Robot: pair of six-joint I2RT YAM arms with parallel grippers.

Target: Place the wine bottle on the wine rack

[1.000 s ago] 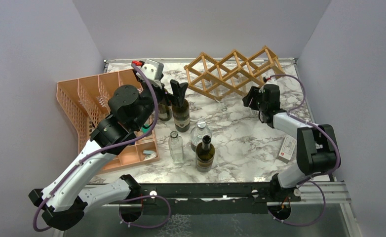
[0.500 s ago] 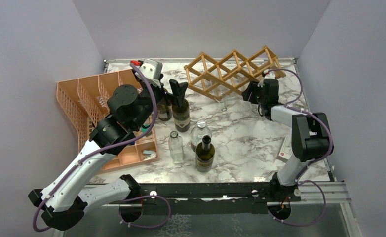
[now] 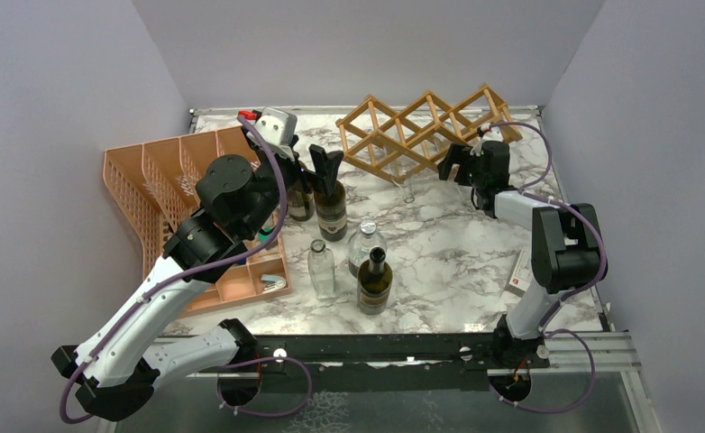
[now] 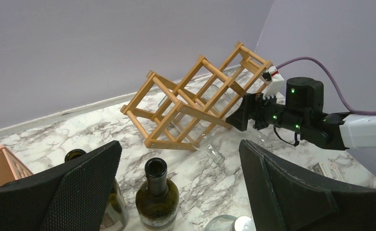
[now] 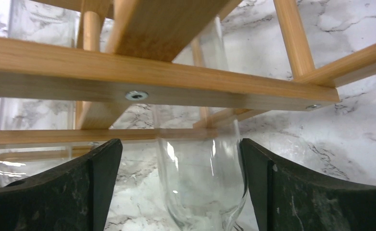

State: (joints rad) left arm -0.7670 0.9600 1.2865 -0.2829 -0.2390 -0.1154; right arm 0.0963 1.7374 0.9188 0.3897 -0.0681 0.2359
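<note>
Wine bottle (image 5: 200, 192) lies in the wine rack (image 3: 425, 126); right gripper (image 5: 181, 144) gapes around its shoulder, left gripper (image 4: 179, 149) wide open, empty

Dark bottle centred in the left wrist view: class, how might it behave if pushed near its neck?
Standing tall on a narrow base, the dark bottle would probably tip. Its glossy glass looks slippery and breakable against the marble table. Uncorked, contents unseen: weight uncertain.

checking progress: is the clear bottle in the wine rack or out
In: the clear bottle lies through a cell of the wine rack, neck poking out past the slats.
</note>
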